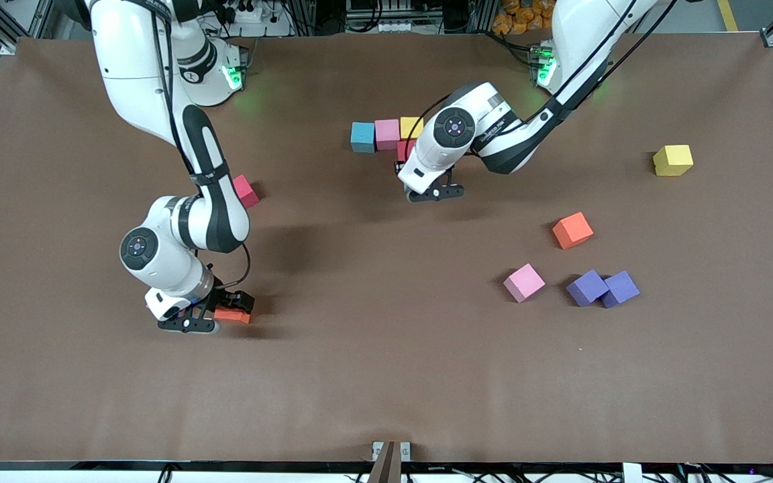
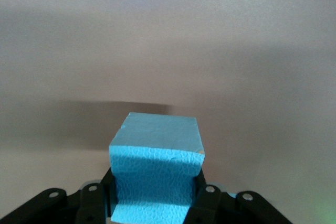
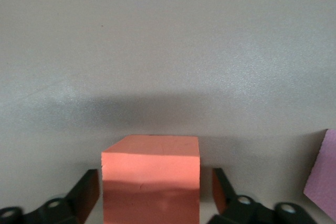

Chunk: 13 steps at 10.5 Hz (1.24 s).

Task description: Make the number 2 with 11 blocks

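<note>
On the table [image 1: 386, 376] I count one light blue cube [image 1: 362, 137], two pink cubes [image 1: 387, 133] [image 1: 524, 282], two yellow ones [image 1: 411, 126] [image 1: 672, 160], two red bits [image 1: 245, 190] [image 1: 404, 149] half hidden by my arms, one orange [image 1: 572, 230], plus two purple cubes [image 1: 602, 288] touching each other. My left gripper [image 2: 152, 195] is clamped tight on a second light blue cube [image 2: 155, 169], squishing its sides, just beside the blue-pink-yellow row. My right gripper [image 3: 155, 195] sits low at the right arm's end, fingers [image 3: 86, 192] spread with a gap on each side of a second orange cube [image 3: 151, 179] between them, not squeezing it.
</note>
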Tool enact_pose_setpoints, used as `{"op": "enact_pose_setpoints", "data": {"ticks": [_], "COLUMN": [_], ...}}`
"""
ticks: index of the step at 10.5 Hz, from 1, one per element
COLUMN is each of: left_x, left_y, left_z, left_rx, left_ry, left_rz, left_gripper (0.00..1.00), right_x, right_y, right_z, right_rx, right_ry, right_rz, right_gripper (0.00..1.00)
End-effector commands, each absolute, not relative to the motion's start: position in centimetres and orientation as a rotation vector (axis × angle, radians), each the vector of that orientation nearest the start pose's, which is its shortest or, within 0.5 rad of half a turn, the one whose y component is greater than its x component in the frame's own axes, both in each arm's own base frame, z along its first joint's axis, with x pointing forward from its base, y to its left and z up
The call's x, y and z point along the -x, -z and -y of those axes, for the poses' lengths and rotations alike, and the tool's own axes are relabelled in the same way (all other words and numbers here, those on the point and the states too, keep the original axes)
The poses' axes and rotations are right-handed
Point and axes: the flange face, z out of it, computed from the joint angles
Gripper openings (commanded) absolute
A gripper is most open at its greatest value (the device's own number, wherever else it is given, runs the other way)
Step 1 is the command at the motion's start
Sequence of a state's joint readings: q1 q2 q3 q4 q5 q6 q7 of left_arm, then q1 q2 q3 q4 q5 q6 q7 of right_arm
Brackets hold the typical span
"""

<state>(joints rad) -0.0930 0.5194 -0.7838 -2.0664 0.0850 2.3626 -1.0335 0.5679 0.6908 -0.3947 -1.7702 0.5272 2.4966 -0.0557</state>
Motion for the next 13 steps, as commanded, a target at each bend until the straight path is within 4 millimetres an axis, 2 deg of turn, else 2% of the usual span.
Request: {"op": "enact_pose_setpoints", "data": {"ticks": [1, 2, 3, 4, 6, 9, 11, 13], "left_x": [-37.3, -37.0, -37.0, -36.9, -36.7, -35.8, -34.9, -34.6], "left_y": [-23.5, -23.2, -23.2, -23.1, -23.2, -22.8, -22.5, -22.1], "left_z": [45.6, 45.9, 45.9, 45.9, 46.1, 46.5, 46.6, 46.4], "left_rx": [3.198, 3.182, 3.169, 3.159, 3.155, 3.162, 3.147, 3.140], "left_ry": [-0.425, -0.368, -0.315, -0.288, -0.273, -0.264, -0.216, -0.201], "left_rz": [0.266, 0.278, 0.284, 0.302, 0.321, 0.330, 0.286, 0.258], "left_gripper": [0.24, 0.24, 0.24, 0.24, 0.24, 0.24, 0.24, 0.24], "right_x": [-65.4, -65.4, -65.3, -65.4, -65.1, -64.1, -63.0, -61.6], "right_y": [-20.2, -20.2, -20.3, -20.5, -21.2, -22.1, -22.7, -23.6], "right_z": [-13.6, -13.7, -14.1, -14.3, -16.0, -19.7, -22.1, -25.6], "right_rx": [3.021, 3.022, 3.019, 3.016, 3.004, 2.984, 2.977, 2.966], "right_ry": [0.180, 0.178, 0.170, 0.172, 0.170, 0.133, 0.080, 0.050], "right_rz": [-0.126, -0.122, -0.115, -0.119, -0.106, -0.136, -0.073, 0.007], "right_gripper": [0.56, 0.43, 0.40, 0.39, 0.39, 0.39, 0.40, 0.40]}}
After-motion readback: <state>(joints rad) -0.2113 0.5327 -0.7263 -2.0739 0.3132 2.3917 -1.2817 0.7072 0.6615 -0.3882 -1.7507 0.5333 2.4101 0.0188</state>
